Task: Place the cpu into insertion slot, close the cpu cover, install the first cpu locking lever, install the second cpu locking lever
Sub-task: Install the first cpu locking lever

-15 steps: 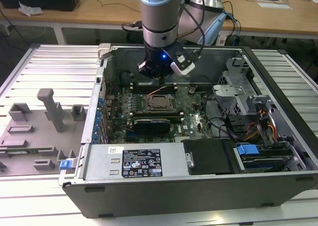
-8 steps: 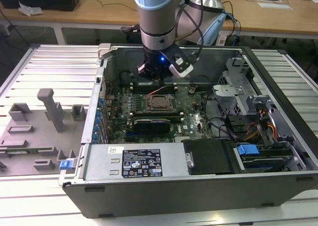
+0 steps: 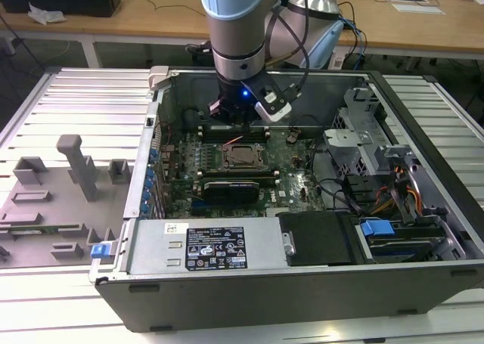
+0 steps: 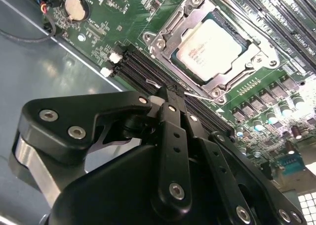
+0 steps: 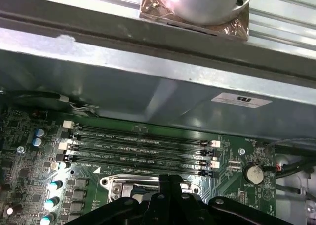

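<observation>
Your gripper [image 4: 168,94], fingers pressed together, hangs over the black memory slots [image 5: 138,146] just beside the insertion slot [image 4: 157,43], where the cpu [image 4: 210,49] lies seated under the closed cover [image 4: 186,27].

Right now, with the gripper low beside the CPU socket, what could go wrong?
1. The gripper has its tips shut right at the black memory slots; a sideways slip could scrape them.
2. The thin locking lever by the tips is a slim wire and might spring away.
3. The cpu cover lies over the cpu; a stray push could strike that frame.
</observation>
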Robot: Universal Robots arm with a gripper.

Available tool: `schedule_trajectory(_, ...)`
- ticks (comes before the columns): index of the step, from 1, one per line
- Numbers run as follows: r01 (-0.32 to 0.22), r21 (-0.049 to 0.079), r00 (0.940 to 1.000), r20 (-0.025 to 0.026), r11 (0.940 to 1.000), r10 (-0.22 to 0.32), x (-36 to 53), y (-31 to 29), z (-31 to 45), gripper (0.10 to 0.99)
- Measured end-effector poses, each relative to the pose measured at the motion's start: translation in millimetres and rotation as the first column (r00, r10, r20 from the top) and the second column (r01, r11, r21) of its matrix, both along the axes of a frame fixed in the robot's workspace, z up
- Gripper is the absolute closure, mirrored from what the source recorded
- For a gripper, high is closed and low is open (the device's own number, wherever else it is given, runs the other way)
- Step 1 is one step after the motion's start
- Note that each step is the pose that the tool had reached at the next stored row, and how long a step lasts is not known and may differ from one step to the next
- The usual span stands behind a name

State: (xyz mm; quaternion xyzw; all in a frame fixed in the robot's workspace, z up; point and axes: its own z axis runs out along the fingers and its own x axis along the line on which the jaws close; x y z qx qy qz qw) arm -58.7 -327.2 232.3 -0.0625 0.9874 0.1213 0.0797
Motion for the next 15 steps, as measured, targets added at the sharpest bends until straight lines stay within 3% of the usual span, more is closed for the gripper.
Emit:
schedule_trajectory(7, 0.044, -0.004, 0.9990, 0.0000, 0.9990, -0.044, -0.5, 2.3, -5.6, 0.980)
schedule_trajectory(15, 0.064, -0.006, 0.9980, 0.0001, 0.9980, -0.064, -1.4, 12.7, -8.4, 0.980)
